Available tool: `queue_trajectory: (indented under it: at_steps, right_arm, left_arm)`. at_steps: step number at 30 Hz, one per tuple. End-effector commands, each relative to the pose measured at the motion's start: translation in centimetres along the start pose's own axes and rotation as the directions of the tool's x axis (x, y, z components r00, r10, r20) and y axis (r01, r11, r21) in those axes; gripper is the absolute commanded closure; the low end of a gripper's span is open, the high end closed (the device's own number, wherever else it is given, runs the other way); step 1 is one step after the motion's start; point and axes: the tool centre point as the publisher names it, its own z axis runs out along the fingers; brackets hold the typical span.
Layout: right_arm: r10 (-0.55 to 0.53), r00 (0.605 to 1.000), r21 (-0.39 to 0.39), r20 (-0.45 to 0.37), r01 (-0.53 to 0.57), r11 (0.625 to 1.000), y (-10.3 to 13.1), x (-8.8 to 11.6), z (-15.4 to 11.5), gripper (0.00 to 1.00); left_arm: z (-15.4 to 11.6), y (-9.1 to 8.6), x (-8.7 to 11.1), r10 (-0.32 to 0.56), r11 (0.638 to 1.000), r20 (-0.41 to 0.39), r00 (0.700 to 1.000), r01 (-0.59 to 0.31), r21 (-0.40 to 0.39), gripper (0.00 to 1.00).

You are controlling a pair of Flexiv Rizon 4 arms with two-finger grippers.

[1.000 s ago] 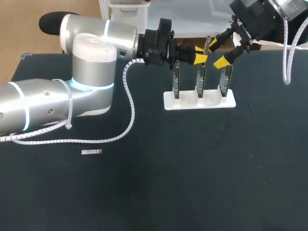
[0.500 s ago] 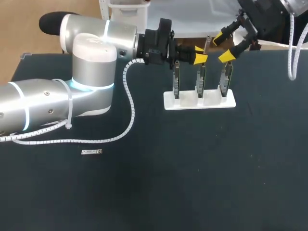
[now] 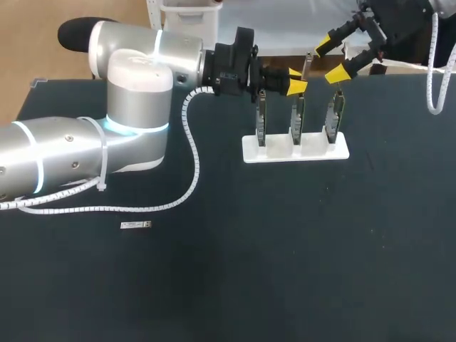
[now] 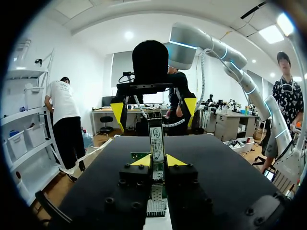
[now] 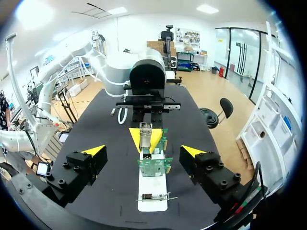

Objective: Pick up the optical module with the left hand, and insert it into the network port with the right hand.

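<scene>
My left gripper [image 3: 296, 80] hangs over the middle of three upright circuit boards [image 3: 298, 117] and is shut on the optical module [image 3: 306, 64], a thin silver bar. In the left wrist view the module [image 4: 156, 140] stands upright between my yellow tips, the left gripper [image 4: 158, 162] closed on both its sides. My right gripper [image 3: 333, 55] is open, above and behind the right-hand board, with nothing in it. In the right wrist view the right gripper [image 5: 144, 151] spreads wide, facing the left gripper's tips and the module [image 5: 145, 129] over the boards [image 5: 154, 166].
The boards stand in a white base [image 3: 296, 149] near the table's far edge. A small silver piece [image 3: 135, 225] lies on the dark mat at the left front. My left arm's white cable [image 3: 192, 153] trails over the table.
My right gripper has risen, still open. The left arm and the module have not moved.
</scene>
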Motion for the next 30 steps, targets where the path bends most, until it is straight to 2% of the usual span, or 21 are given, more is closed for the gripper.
queue_trajectory:
  at_steps: [1,9,30]
  right_arm:
    - [-0.005,1.000,0.001,0.013,0.005,1.000,0.8,-0.2,0.2,0.00]
    - [-0.018,0.999,-0.015,0.035,0.019,1.000,1.3,-1.1,0.5,0.00]
    - [-0.036,0.998,-0.011,0.053,0.037,0.999,-0.2,-2.5,1.7,0.00]
  left_arm:
    - [0.1,0.2,0.0,-0.001,1.000,-0.003,1.000,0.001,0.005,1.00]
    - [0.1,0.2,0.0,-0.001,1.000,-0.003,1.000,0.001,0.005,1.00]
    - [0.1,0.2,0.0,-0.001,1.000,-0.003,1.000,0.001,0.005,1.00]
